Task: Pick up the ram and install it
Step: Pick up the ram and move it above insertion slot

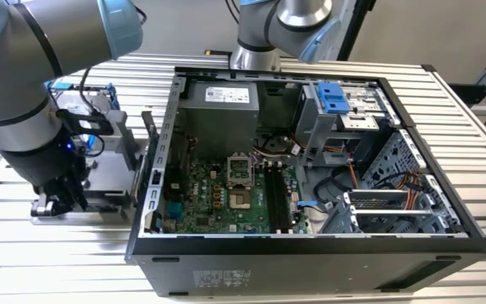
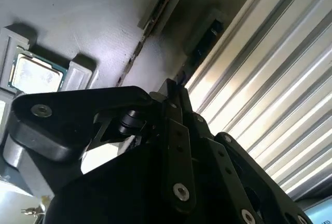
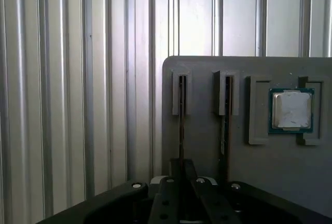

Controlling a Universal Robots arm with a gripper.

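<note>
Hand [image 3: 182,164] of the robot arm pinches nearly shut on the ram [image 3: 181,120], which stands on edge in a grey holder [image 3: 207,146] slot on the ribbed surface [image 3: 78,105]; light, stiff but fragile, it likely wants a hold across its flat faces.

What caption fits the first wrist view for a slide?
Hand aligned with the ram standing in a gray tray, processor chip alongside.

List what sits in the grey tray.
In the first wrist view, the grey tray holds the ram and a second stick, edge-on in slots, plus a processor chip. The gripper covers the sticks' near ends.
</note>
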